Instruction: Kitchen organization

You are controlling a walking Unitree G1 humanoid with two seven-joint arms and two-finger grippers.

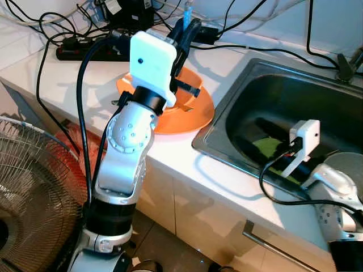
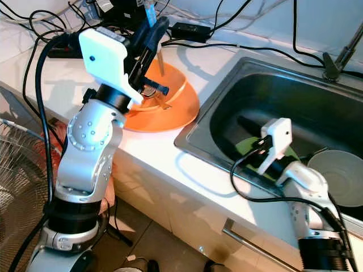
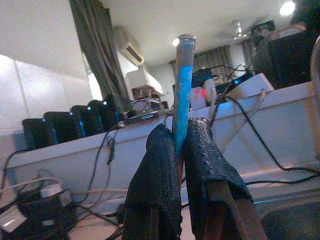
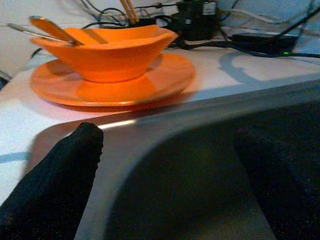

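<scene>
The left gripper [image 3: 181, 145] is up over the orange bowl [image 2: 164, 93], fingers [image 3: 157, 165] pinched on a blue-handled utensil [image 3: 182, 90], the bowl sitting on its orange plate [image 4: 165, 75] near the desk [image 1: 187, 170] edge beside the sink [image 2: 272, 85]. The right gripper [image 4: 165, 165] is low over the sink with fingers spread wide and empty. Looks like the utensil is being moved away from the bowl; next calls for carrying it over to the back corner of the sink.
</scene>
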